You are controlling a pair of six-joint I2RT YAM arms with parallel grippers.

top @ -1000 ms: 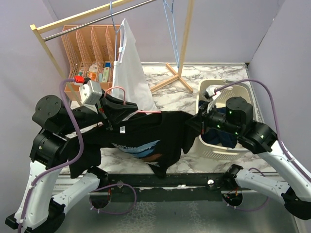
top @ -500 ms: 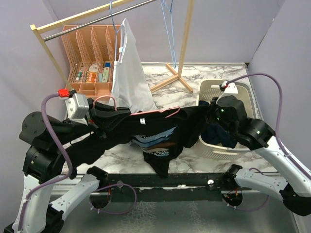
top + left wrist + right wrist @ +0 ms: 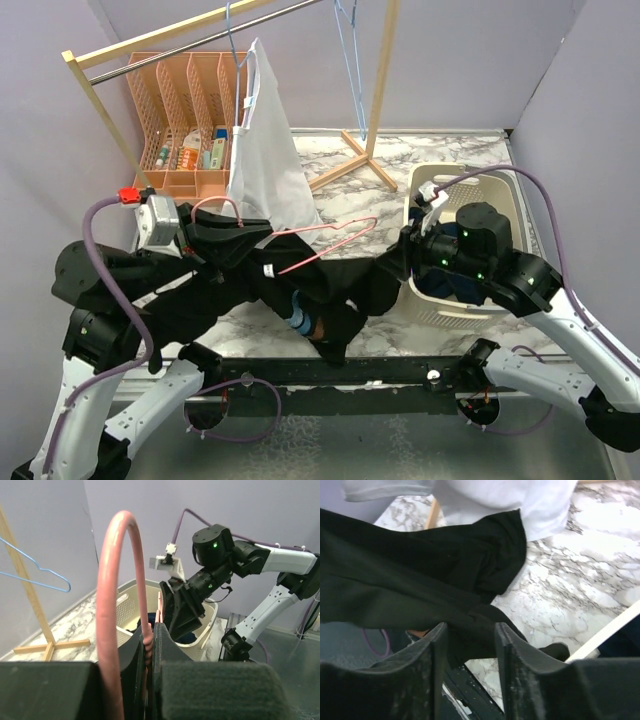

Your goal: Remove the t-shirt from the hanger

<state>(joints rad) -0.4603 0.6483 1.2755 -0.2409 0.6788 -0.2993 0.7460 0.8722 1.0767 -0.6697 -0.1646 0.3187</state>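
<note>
The pink hanger point(image 3: 335, 240) hangs tilted over the table, and its right arm is bare. My left gripper point(image 3: 213, 228) is shut on the hanger's neck below the hook point(image 3: 117, 580), with the jaws closed tight around it point(image 3: 150, 630). The black t-shirt point(image 3: 250, 290) sags below the hanger. It still drapes over the left end and stretches right to my right gripper point(image 3: 400, 262). In the right wrist view my right gripper's fingers point(image 3: 470, 635) are opening, with the t-shirt not pinched between them.
A cream laundry basket point(image 3: 440, 175) with dark clothes stands at the right, under the right arm. A white garment point(image 3: 262, 150) hangs from the wooden rack point(image 3: 380, 90) behind. An orange organiser point(image 3: 185, 110) stands at the back left. A blue hanger point(image 3: 350, 60) hangs on the rail.
The t-shirt has slid off the hanger's right arm, which is now bare, and sagged lower. The right gripper moved left and down with the fabric. The left gripper still holds the hanger.
</note>
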